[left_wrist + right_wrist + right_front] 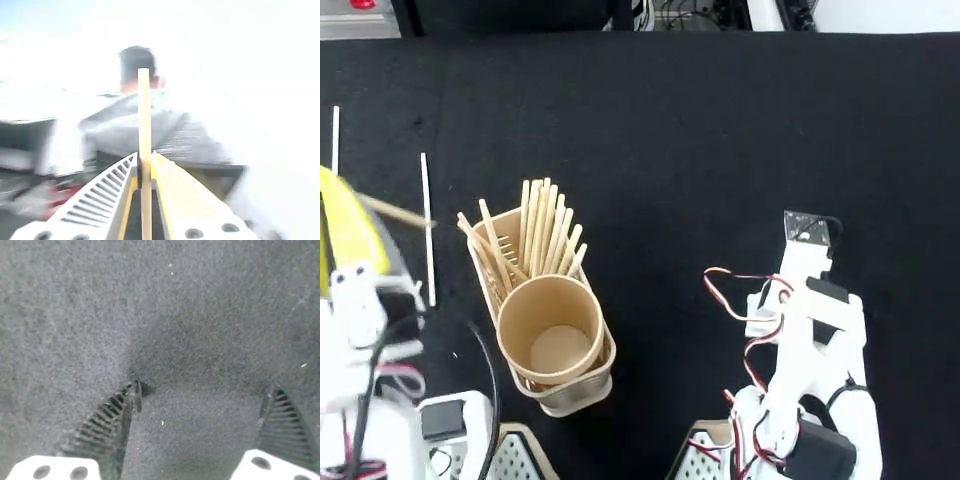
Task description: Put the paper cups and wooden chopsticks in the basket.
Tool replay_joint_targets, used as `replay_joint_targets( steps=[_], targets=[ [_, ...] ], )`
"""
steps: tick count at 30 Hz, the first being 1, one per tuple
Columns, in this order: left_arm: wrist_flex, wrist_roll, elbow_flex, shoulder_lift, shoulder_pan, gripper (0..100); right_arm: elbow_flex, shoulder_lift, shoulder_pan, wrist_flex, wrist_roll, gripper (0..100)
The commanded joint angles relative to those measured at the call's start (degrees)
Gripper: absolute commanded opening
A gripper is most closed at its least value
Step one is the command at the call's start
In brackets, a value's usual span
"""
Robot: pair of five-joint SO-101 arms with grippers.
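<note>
Left gripper is clamped on a single wooden chopstick. One of its fingers is ribbed white plastic and the other ribbed yellow. The chopstick is a smooth, pale, straight stick that runs up between them and well past their tips.

In the high view the left arm sits well to the left of the basket. Its yellow finger is raised and tilted. The held stick points from it toward the basket and ends short of the basket's wall.

The basket is a beige, round-cornered trough lying on the black, felt-like cloth. Inside it a fan of chopsticks pokes out past the far rim. A tan paper cup sits at the near end, its round mouth facing up.

Right gripper has its dark ribbed fingers spread wide apart with nothing between them, the tips at or close to the fuzzy cloth. The right arm is white with looping red-and-white wires. It stands well to the right of the basket, clear of everything in it.
</note>
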Motion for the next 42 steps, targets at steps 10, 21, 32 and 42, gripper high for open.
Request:
replay_joint_targets(
  steps=[10, 21, 32, 42],
  targets=[
    [18.46, 0.88, -12.79, 6.51, 17.89, 3, 0.04, -0.57, 0.70, 0.00, 0.35, 38.2],
    [21.89, 1.32, -4.62, 6.07, 17.63, 21, 0.04, -0.57, 0.70, 0.09, 0.35, 38.2],
    [34.64, -3.16, -20.00, 16.44, 6.64, 24, 0.04, -0.57, 0.70, 0.09, 0.35, 38.2],
    [57.23, -29.89, -33.36, 50.37, -11.91, 23, 0.04, -0.57, 0.70, 0.09, 0.35, 38.2]
  ],
)
